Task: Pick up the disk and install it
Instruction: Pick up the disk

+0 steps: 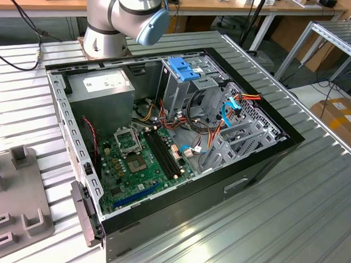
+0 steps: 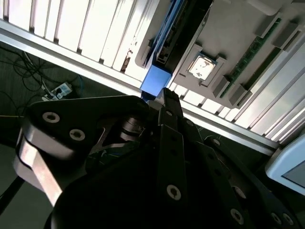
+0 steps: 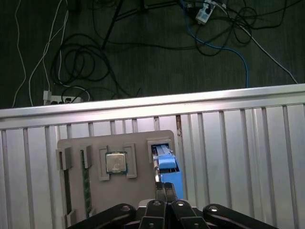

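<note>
Gripper [image 3: 164,191]: in both wrist views the fingers appear drawn together with nothing between them, so it is judged clenched and empty. Dead ahead of the fingertips, at the tool's own 12 o'clock and just beyond them, sits the disk [image 3: 167,163]. It is set in a slot of the grey fixture tray [image 3: 138,141], with its light-blue rail end facing the tool. Contact between tips and rail cannot be confirmed. In the second wrist view the disk [image 2: 155,80] shows its thin edge. Its long axis appears to run straight away from the tips, parallel to the memory stick [image 3: 86,177] beyond the processor chip [image 3: 116,162]. In the exterior view the tray [image 1: 21,200] lies at about 8 o'clock from the open computer case [image 1: 261,164]. The drive cage [image 1: 183,85] stands at the case's 12 o'clock, well apart from the tray.
</note>
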